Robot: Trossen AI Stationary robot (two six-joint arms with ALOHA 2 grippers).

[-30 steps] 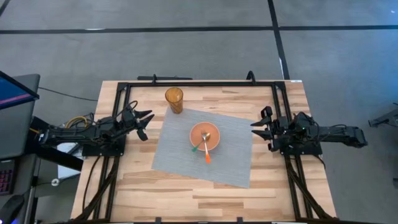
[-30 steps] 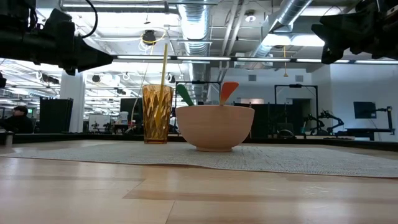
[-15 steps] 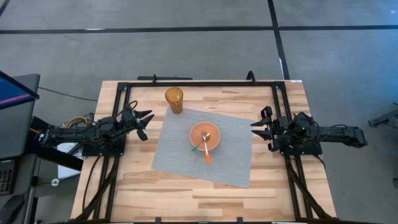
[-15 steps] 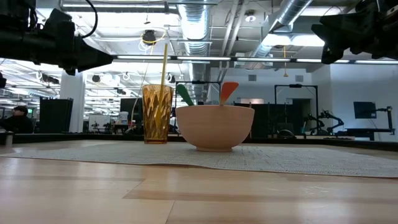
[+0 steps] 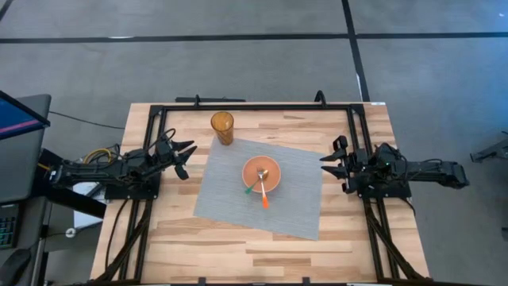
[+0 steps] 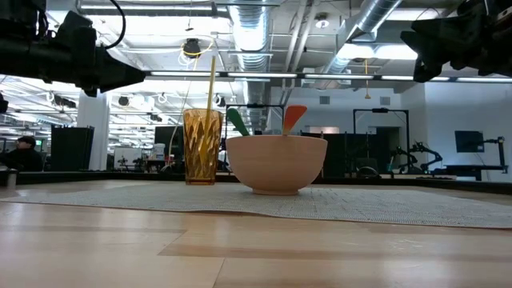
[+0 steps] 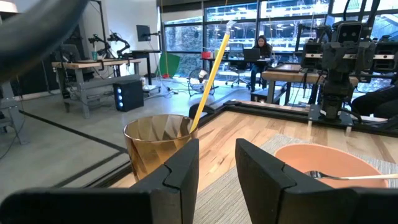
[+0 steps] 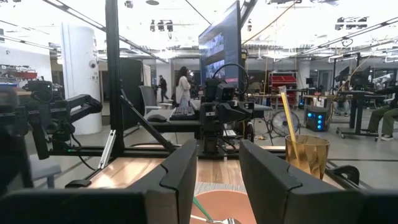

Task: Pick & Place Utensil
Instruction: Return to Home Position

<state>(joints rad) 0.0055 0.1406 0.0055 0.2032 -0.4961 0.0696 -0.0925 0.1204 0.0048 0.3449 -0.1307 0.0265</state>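
The brown cup (image 5: pixel 222 127) is stood upright at a corner of the gray mat (image 5: pixel 294 210), up and left of the orange bowl (image 5: pixel 261 174) in the high view. The yellow straw (image 6: pixel 212 80) is leaned inside the cup. Two utensils are laid in the bowl. The left gripper (image 5: pixel 186 159) and right gripper (image 5: pixel 329 164) are held at opposite table (image 5: pixel 238 250) sides, fingers parted, nothing gripped.
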